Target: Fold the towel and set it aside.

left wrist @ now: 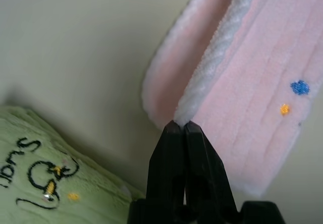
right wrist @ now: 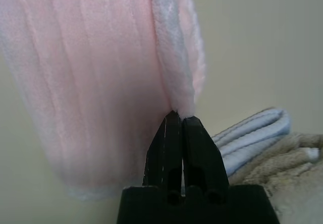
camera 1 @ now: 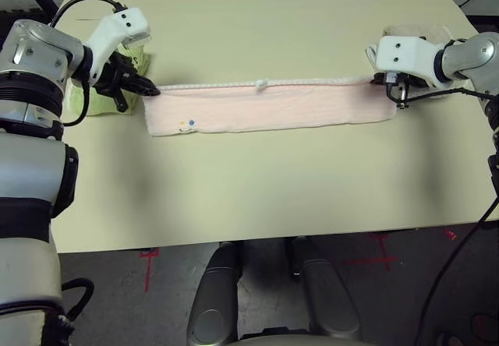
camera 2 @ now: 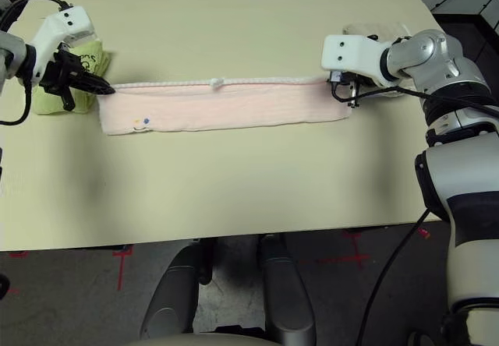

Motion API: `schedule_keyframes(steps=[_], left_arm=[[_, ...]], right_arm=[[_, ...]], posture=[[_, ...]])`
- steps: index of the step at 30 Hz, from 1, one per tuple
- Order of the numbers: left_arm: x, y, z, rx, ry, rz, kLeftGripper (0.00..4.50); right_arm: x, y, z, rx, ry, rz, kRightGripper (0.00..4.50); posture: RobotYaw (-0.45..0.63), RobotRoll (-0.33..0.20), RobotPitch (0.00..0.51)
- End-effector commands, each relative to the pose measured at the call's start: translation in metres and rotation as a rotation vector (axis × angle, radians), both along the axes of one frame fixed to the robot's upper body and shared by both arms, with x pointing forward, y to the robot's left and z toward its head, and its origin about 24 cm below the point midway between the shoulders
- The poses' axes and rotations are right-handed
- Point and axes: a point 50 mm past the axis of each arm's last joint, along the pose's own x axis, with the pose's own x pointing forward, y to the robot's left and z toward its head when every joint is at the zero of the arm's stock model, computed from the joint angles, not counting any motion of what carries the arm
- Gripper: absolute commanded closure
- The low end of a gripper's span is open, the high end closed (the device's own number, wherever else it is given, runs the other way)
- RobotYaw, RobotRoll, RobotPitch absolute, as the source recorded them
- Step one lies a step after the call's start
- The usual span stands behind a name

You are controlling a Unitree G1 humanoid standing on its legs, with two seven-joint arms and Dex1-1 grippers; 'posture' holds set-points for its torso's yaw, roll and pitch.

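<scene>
Bare table (camera 1: 257,198) is seen nearest in the head views; beyond it the towel (camera 1: 269,107) is laid as a long strip, its long axis crosswise, one end at each arm. Its far white-trimmed edge is met by the left gripper (camera 1: 153,90) and right gripper (camera 1: 387,81). At the left wrist, clenched jaws are pinched on the trim corner beside a green towel (left wrist: 45,178). At the right wrist, jaws are likewise clamped on the corner near a beige towel (right wrist: 282,178).
</scene>
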Motion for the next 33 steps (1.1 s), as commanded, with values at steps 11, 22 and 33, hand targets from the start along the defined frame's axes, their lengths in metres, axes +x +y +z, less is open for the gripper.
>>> schedule_keyframes(steps=[11,22,33], left_arm=[[0.003,0.009,-0.01,0.075,-0.05,0.065,3.09],[0.002,0.011,0.019,-0.161,-0.31,0.061,0.0],[-0.022,-0.001,0.012,-0.579,-0.051,-0.227,0.0]], right_arm=[[0.004,-0.003,0.0,-0.004,-0.06,-0.071,3.38],[0.0,0.006,0.032,0.361,-0.184,0.039,0.03],[-0.012,-0.008,0.024,1.242,0.188,0.011,0.03]], posture=[[0.05,0.0,0.261],[0.04,0.0,0.248],[0.05,0.0,0.238]])
